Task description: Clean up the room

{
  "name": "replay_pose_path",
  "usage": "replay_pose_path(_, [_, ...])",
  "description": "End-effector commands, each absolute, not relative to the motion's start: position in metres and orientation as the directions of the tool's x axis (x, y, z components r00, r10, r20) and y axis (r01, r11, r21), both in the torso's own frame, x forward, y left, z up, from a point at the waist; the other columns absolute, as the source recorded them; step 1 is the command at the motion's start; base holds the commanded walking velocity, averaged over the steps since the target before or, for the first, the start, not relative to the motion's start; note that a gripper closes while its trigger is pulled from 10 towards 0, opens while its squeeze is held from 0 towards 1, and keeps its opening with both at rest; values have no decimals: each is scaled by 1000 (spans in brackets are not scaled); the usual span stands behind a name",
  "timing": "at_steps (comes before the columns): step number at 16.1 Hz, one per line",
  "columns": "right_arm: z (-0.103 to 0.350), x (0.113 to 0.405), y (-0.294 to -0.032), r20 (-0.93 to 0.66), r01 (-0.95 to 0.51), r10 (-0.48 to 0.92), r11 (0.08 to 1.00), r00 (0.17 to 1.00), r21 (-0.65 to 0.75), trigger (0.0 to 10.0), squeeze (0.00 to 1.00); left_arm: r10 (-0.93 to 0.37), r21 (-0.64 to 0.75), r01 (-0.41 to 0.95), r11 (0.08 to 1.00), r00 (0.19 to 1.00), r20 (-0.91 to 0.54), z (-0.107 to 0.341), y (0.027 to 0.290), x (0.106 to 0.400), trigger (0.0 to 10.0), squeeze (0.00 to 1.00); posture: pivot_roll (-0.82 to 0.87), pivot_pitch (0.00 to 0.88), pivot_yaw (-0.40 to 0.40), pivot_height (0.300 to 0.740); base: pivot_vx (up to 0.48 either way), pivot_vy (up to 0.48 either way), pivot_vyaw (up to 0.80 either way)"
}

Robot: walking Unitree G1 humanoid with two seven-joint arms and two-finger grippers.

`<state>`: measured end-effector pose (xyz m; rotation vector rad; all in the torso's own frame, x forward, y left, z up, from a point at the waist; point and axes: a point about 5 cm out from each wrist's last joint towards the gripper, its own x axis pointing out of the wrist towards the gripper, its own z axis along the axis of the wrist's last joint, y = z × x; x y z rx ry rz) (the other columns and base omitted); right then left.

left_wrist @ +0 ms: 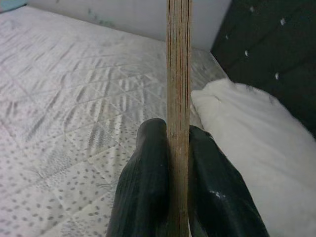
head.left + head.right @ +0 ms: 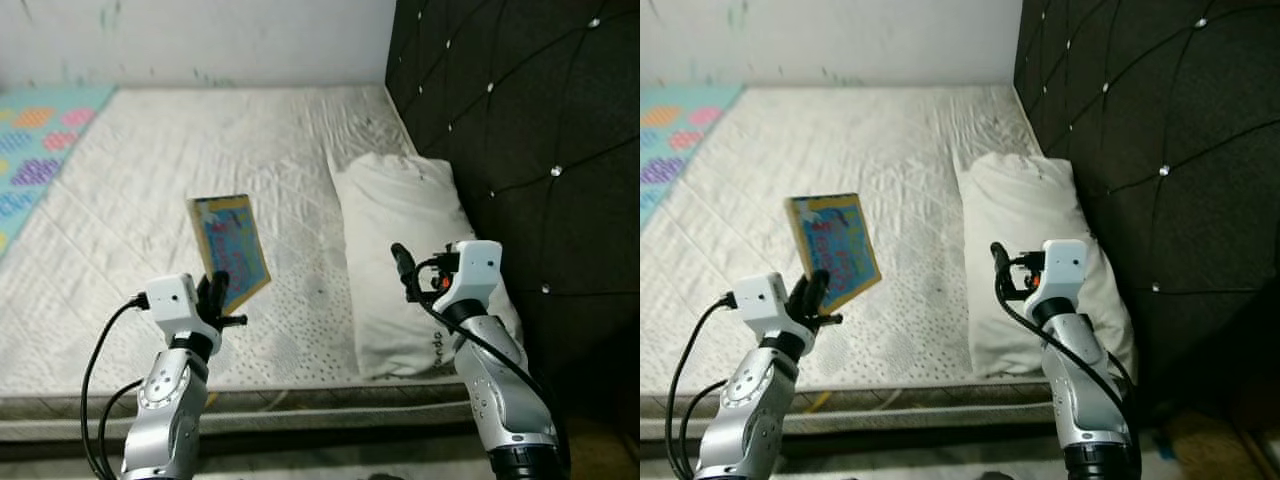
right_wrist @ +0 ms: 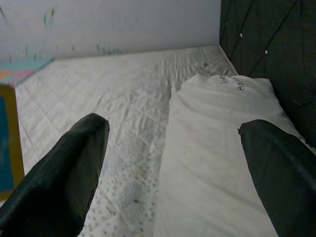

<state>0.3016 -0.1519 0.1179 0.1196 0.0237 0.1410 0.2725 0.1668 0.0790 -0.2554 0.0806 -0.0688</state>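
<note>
the left gripper is clamped on the lower edge of a book, holding it upright and a little tilted above the mattress. to do this well, i would keep the pinch firm and the book steady while carrying it off, since a thin edge grip could let it swing or slip. in the left wrist view the book stands edge-on between the two fingers, touching both. the right gripper hangs spread wide and empty, just above the pillow by the headboard.
</note>
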Motion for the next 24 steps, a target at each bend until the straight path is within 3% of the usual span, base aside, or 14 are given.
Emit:
replay_pose_path(1, [123, 303, -151, 12, -124, 124, 983, 992, 138, 10000, 0, -94, -226, 80, 971, 994, -52, 81, 169, 273, 10000, 0, -186, 0, 71, 740, 0, 0, 0])
replay_pose_path(7, [138, 307, -145, 55, -112, 106, 985, 993, 129, 10000, 0, -101, -252, 100, 963, 995, 7, 93, 167, 291, 10000, 0, -215, 14, 52, 740, 0, 0, -87])
replay_pose_path(14, [123, 298, -149, 0, -83, 84, 985, 996, 154, 10000, 0, -82, -241, 81, 967, 997, 7, 95, 178, 280, 10000, 0, -161, 43, 49, 740, 0, 51, 0])
replay_pose_path(20, [125, 296, -143, -1, -125, 126, 982, 992, 143, 10000, 0, -88, -259, 84, 962, 996, -6, 94, 170, 275, 10000, 0, -170, 91, 42, 740, 0, 316, -778])
replay_pose_path(24, [124, 295, -150, -1, -120, 121, 985, 993, 123, 10000, 0, -94, -274, 88, 958, 996, -7, 95, 163, 273, 10000, 0, -172, 93, 47, 740, 0, 170, -114])
